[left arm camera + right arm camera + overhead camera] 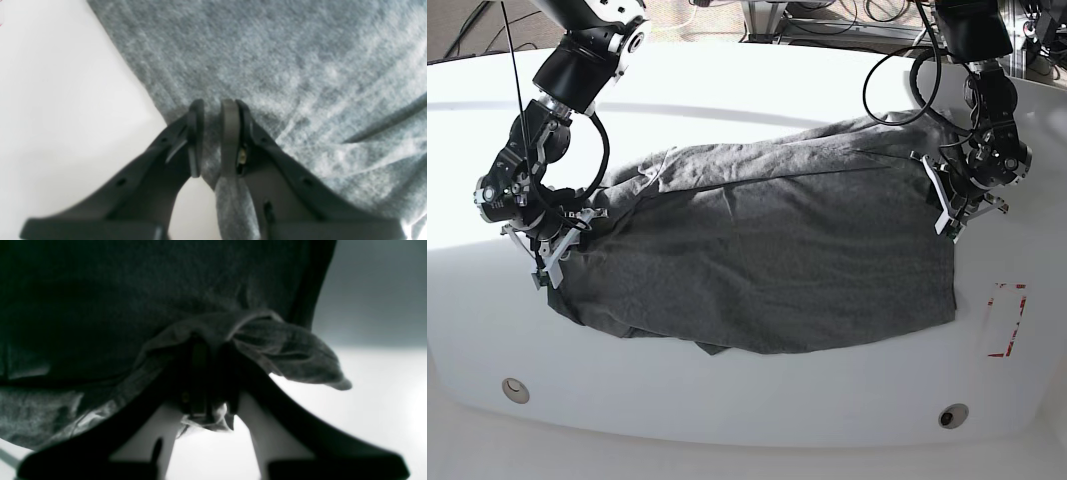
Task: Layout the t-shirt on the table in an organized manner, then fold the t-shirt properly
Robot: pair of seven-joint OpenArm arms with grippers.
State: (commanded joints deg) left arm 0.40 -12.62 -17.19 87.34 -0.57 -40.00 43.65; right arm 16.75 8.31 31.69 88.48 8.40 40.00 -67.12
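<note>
The dark heather-grey t-shirt (777, 240) lies spread and wrinkled across the middle of the white table (747, 420). My left gripper (947, 215) sits at the shirt's right edge. In the left wrist view this gripper (213, 106) is slightly open over the edge of the t-shirt (283, 66), with no cloth pinched between its fingers. At the shirt's left edge is my right gripper (549, 270). The right wrist view shows it (210, 343) shut on a bunched piece of the t-shirt (133, 290), lifted just off the table (367, 406).
A red-tape rectangle (1005, 320) marks the table to the right of the shirt. Two round grommet holes (515, 389) (953, 414) sit near the front edge. Cables and equipment stand behind the table's far edge.
</note>
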